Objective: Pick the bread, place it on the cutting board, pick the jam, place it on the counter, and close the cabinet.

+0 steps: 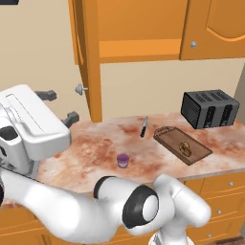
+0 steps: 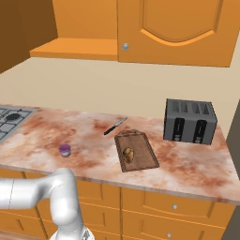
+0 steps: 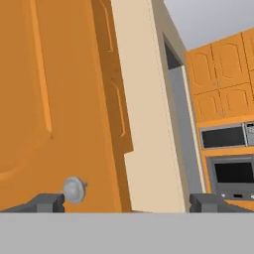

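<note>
Nearest us, our gripper [image 1: 60, 106] hangs with jaws wide and empty beside the open cabinet [image 1: 88, 57] door, close to its knob [image 1: 80, 89]. With jam [image 1: 123, 161] on the counter [image 1: 91, 148] and bread [image 1: 184, 148] on the board [image 1: 182, 144], we should push the door flat, steadily. No writing is legible.

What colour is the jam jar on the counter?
Purple with a pale band; the jam shows best in the left base view.

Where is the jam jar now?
The jam stands on the counter, left of the cutting board with the bread, below the open cabinet.
</note>
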